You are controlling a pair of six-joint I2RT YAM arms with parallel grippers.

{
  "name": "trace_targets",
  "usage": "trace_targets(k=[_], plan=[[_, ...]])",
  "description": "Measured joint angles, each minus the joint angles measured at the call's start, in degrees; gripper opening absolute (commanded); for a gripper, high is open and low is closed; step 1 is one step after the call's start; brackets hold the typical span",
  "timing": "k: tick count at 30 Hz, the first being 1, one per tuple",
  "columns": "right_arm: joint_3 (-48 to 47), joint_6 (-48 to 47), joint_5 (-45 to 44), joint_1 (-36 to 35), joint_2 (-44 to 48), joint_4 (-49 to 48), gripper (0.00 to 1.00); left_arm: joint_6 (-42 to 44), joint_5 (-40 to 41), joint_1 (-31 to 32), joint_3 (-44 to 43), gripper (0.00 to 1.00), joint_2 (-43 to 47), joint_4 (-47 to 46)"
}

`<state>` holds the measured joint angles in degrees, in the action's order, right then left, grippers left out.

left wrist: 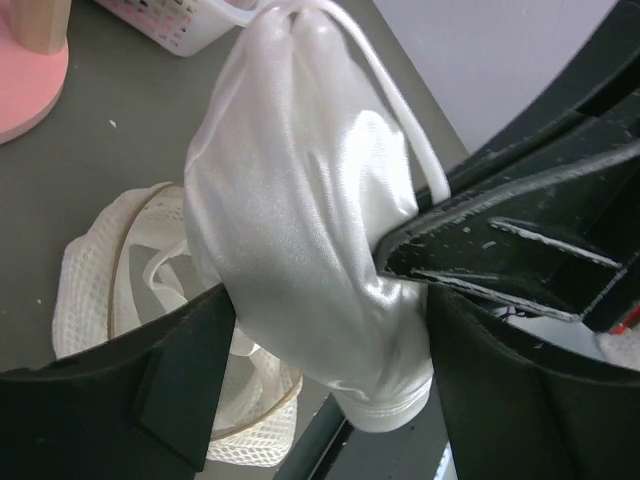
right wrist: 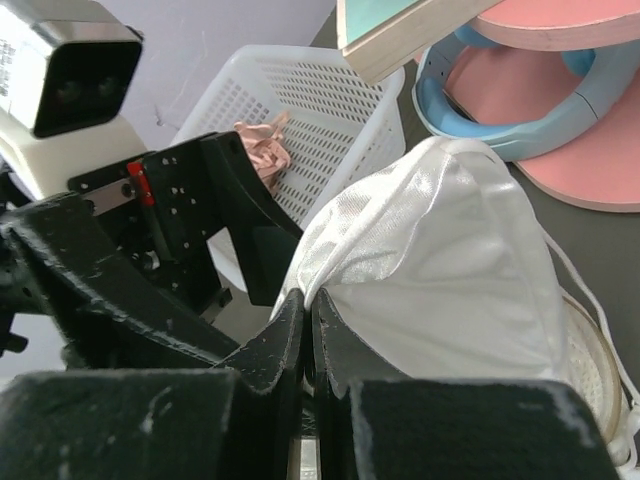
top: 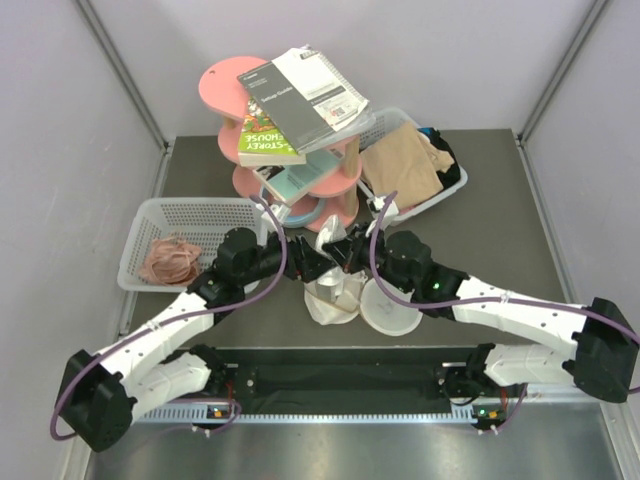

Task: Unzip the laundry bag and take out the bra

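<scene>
The bra (left wrist: 300, 200) is a shiny off-white bundle with a thin strap, up between both grippers above the table. My left gripper (left wrist: 330, 360) has its fingers open on either side of the padded fabric. My right gripper (right wrist: 308, 300) is shut, pinching an edge of the bra (right wrist: 440, 250). In the top view the two grippers (top: 318, 262) (top: 350, 255) meet at the table's middle, and the bra (top: 330, 298) hangs below them. The laundry bag (left wrist: 110, 290) lies open under them, its mesh and wire rim showing. It appears as a crumpled white pouch in the top view (top: 392, 308).
A white plastic basket (top: 190, 215) at the left holds a pinkish-brown bundle (top: 168, 262). Another basket (top: 450, 185) at the back right holds tan cloth (top: 400, 165). A pink tiered stand (top: 290, 180) with books (top: 300, 90) stands just behind the grippers.
</scene>
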<state>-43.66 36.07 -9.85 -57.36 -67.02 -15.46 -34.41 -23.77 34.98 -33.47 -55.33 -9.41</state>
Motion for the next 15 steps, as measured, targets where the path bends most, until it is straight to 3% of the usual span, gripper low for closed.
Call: trace_targets(k=[1, 3, 4, 9, 13, 15], plan=[[-0.07, 0.09, 0.26, -0.02, 0.00, -0.02, 0.00, -0.17, 0.02, 0.02, 0.04, 0.58, -0.33, -0.15], [-0.39, 0.17, 0.63, -0.02, -0.02, -0.09, 0.00, -0.57, 0.31, 0.04, 0.11, 0.46, -0.79, -0.24], [-0.39, 0.17, 0.70, -0.02, -0.02, -0.20, 0.00, -0.48, 0.35, 0.07, 0.11, 0.34, -0.85, -0.46], [-0.39, 0.17, 0.70, 0.00, -0.17, -0.07, 0.00, -0.66, 0.96, 0.57, 0.11, 0.00, -0.72, -0.94], [-0.39, 0.22, 0.72, -0.02, -0.17, -0.04, 0.02, -0.13, 2.49, 0.66, 0.11, 0.00, -0.09, -0.48], [-0.39, 0.28, 0.83, -0.02, -0.17, -0.04, 0.18, 0.31, 4.02, 0.74, 0.11, 0.00, 0.70, 0.50]])
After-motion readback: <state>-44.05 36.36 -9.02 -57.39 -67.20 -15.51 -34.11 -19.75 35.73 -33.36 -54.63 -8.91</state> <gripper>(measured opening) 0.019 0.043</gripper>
